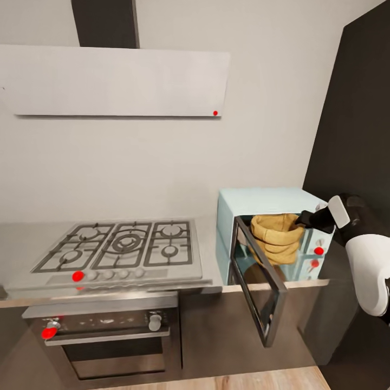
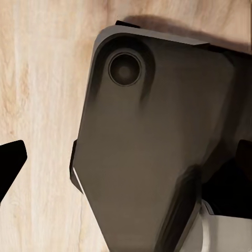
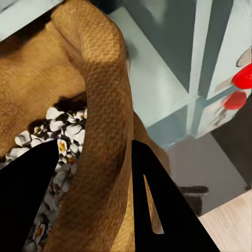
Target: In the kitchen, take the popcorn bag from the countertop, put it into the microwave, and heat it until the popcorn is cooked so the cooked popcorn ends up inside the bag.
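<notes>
Right hand (image 3: 94, 205) pinches the popcorn bag (image 1: 277, 236) rim, apparently inside the microwave (image 1: 260, 201); wrist view reveals popcorn (image 3: 58, 137).

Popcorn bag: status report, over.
Right gripper shut on popcorn bag rim, bag at microwave opening. Popcorn inside bag. Microwave door open. Left gripper over wood floor.

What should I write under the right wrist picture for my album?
Right gripper pinching the popcorn bag rim, popcorn inside, by the microwave.
</notes>
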